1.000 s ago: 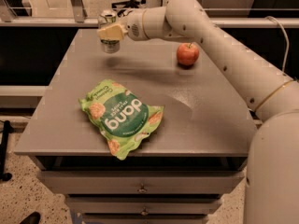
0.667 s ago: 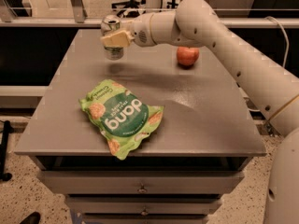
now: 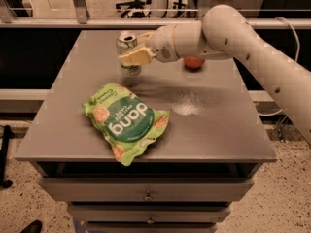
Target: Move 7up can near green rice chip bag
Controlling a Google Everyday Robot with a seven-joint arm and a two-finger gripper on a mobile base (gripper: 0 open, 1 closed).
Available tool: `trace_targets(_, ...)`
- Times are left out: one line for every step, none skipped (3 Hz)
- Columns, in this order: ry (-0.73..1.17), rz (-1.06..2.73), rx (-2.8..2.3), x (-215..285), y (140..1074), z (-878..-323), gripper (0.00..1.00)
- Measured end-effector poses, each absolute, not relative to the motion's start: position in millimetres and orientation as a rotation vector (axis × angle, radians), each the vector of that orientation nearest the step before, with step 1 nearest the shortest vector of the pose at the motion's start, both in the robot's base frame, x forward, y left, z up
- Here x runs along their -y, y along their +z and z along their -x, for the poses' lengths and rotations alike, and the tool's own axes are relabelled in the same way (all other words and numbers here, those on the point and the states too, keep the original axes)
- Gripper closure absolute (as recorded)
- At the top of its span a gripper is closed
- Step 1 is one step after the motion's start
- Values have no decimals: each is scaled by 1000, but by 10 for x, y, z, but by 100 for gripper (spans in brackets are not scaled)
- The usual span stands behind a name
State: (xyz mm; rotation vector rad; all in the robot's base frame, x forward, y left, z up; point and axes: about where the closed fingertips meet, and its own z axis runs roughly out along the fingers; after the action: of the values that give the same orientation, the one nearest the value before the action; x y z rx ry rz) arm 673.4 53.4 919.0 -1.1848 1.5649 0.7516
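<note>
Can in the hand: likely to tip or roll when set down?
The can, gripped by the hand over the far left of the table, looks tall and narrow: probably tips if released tilted. Round sides: likely rolls once down. Smooth metal may slip.

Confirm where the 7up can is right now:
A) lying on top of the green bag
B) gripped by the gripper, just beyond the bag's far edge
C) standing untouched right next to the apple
B: the gripper is shut on the 7up can just past the far edge of the green rice chip bag, while the apple sits apart, partly behind the arm.
</note>
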Motion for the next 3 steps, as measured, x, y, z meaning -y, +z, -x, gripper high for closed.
trace_targets(770,1236,-1553,-424,9087,-6520,100)
trace_targets(841,1314,-1525,-438,9033,-6323,75)
trace_targets(882,1359,-1507,-478,9037,-6249,52)
